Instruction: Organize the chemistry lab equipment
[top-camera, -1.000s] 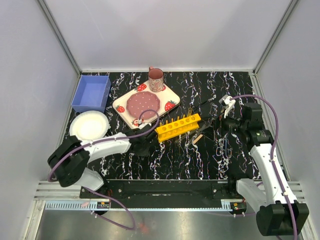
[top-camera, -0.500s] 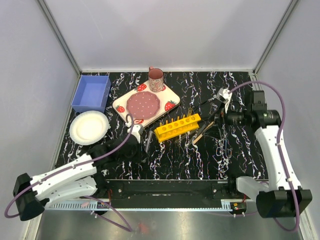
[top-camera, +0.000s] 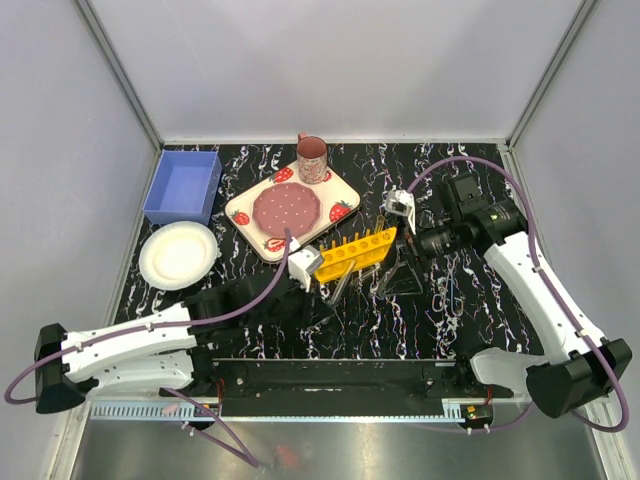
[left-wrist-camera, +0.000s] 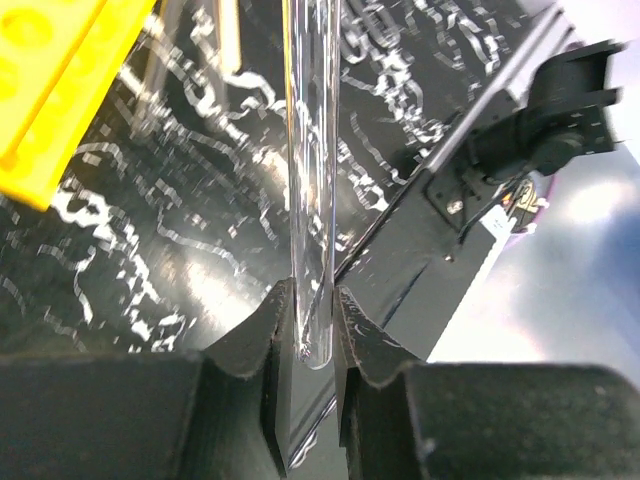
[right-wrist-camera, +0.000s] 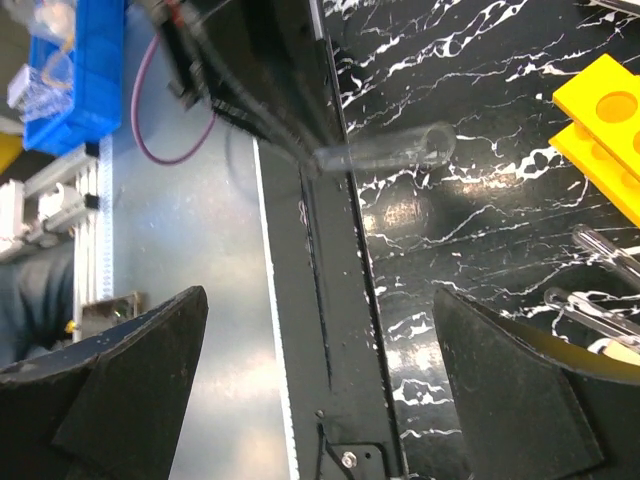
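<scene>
The left gripper (left-wrist-camera: 310, 300) is nearly closed, its two fingers pinching the rounded bottom end of a clear glass tube (left-wrist-camera: 310, 150). The tube runs straight out from between the fingers, held in the air over the worktop (top-camera: 400, 170) toward the middle of its near edge. The open mouth of the tube lies near the left end of the yellow rack (top-camera: 357, 252). The right wrist view shows a gap between the two, so the tube is not in any hole.

The rack lies slantwise about the middle of the worktop, its row of round holes facing up.

The right gripper (right-wrist-camera: 320, 300) stands wide open and holds nothing. It hangs over the worktop just to the right of the rack, pointing toward the near edge, with the held tube and the rack's end in its camera's sight. A few loose tubes (right-wrist-camera: 600, 245) lie flat on the worktop near the rack's near side, well below this gripper. Its fingers do not touch them.

Toward the far edge sit a strawberry plate (top-camera: 290, 210) and a pink mug (top-camera: 312, 158). A blue bin (top-camera: 183, 185) is in the far left corner, with a white paper plate (top-camera: 178, 253) just in front of it along the left edge.
</scene>
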